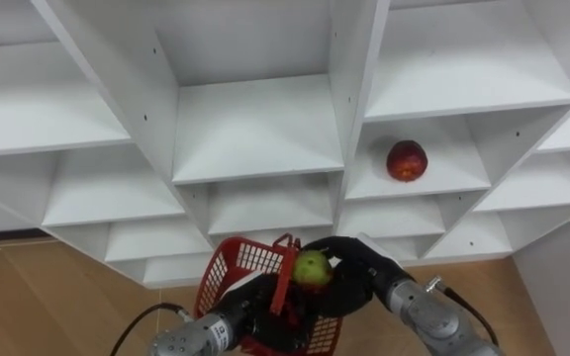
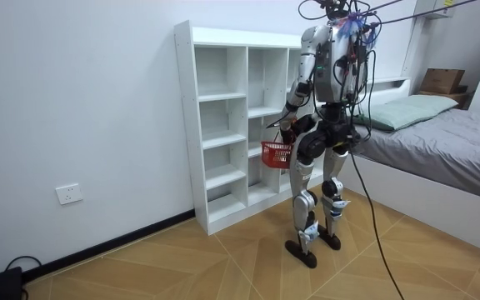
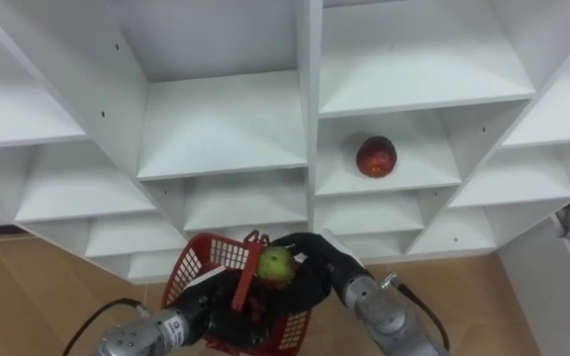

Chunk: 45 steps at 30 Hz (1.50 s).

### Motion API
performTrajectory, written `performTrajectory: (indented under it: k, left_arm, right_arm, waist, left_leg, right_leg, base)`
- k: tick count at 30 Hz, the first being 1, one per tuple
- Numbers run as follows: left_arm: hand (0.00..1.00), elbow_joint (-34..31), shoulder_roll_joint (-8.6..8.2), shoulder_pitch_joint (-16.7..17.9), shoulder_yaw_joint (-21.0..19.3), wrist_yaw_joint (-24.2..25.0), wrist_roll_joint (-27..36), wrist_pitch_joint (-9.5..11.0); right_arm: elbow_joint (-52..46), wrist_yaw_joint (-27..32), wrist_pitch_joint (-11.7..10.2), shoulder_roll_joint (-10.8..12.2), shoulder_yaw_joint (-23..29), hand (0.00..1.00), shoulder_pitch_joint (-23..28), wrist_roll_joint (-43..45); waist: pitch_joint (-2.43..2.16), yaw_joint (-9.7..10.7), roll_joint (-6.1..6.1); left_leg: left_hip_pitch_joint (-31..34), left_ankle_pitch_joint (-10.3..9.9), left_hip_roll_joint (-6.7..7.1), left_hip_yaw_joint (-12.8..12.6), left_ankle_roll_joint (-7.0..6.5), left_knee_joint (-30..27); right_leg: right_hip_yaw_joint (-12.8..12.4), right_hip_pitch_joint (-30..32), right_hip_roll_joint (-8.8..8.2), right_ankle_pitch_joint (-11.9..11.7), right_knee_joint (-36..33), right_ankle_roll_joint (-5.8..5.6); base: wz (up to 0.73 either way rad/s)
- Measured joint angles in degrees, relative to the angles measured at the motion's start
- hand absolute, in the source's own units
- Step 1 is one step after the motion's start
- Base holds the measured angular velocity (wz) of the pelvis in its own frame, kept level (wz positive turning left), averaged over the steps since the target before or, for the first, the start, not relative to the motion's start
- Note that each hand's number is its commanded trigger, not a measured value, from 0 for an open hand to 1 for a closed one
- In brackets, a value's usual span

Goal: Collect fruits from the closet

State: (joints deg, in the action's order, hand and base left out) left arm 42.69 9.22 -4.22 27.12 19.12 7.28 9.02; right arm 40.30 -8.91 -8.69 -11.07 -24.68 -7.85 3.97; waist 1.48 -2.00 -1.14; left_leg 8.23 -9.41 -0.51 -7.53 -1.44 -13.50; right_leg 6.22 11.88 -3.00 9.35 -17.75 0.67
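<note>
gripping: my right hand [image 1: 352,269] curled round green apple [image 1: 312,267], over red basket [image 1: 228,263]
left hand [image 1: 260,318]: closed on its handle
green apple feel: likely firm, smooth, light; cup it whole
red apple [image 1: 407,160]: closet shelf [image 1: 255,133], above red basket

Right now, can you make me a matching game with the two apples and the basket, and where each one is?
Things:
1. green apple
2. red apple
3. red basket

Places:
A. held by the left robot hand
B. on a shelf of the white closet
C. in the right robot hand, over the basket

Pairs: 1-C, 2-B, 3-A.
</note>
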Motion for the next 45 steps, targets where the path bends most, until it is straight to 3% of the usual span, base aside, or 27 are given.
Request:
performTrajectory:
  k: [9,31,34,41,45]
  left_arm:
    - [1.00,-0.4,0.54,0.0,0.0,-0.1,0.0,-0.2]
    - [1.00,-2.9,2.31,0.3,0.0,-0.4,-0.1,-0.2]
    - [1.00,-2.9,2.34,0.5,0.0,-0.4,-0.1,-0.2]
    - [1.00,-2.9,2.21,2.0,-2.0,-0.9,-0.1,0.0]
    - [1.00,-2.9,2.25,2.6,-3.8,-1.7,-0.1,0.1]
  right_arm:
    - [0.4,0.0,0.0,0.1,-0.6,0.00,0.0,-1.3]
    - [-0.2,0.0,-0.2,0.0,-0.8,0.00,0.0,-1.2]
    - [-0.3,0.0,-0.2,0.0,-1.0,0.00,0.1,-1.2]
    - [-3.4,-0.6,-0.2,-0.2,-0.2,0.00,1.9,-1.9]
    - [-6.3,-0.5,-0.6,-0.2,1.4,0.00,3.8,-1.9]
  waist:
    - [0.20,0.2,0.42]
    - [-0.10,0.3,0.70]
    - [-0.19,0.3,0.90]
    - [-1.00,0.2,1.92]
    - [-1.07,0.5,1.74]
  left_leg:
    - [-0.8,0.0,0.02,0.2,-0.01,0.1]
    - [-1.5,0.0,0.12,0.1,0.00,0.1]
    - [-2.3,0.0,0.09,0.0,0.01,0.3]
    - [-4.2,-0.3,-0.28,0.0,0.34,0.9]
    - [-5.8,-0.3,-0.70,-0.1,0.44,1.7]
  right_leg:
    - [0.0,-0.7,0.14,0.0,0.2,-0.04]
    - [0.1,-1.5,0.20,0.0,0.2,-0.01]
    - [0.3,-2.8,0.48,-0.3,1.3,0.00]
    - [0.1,-5.3,1.09,-0.9,3.2,0.04]
    - [0.0,-6.8,1.26,-0.9,4.1,0.09]
  base:
    - [0.00]
    - [0.00]
    - [0.00]
    - [0.00]
    - [0.00]
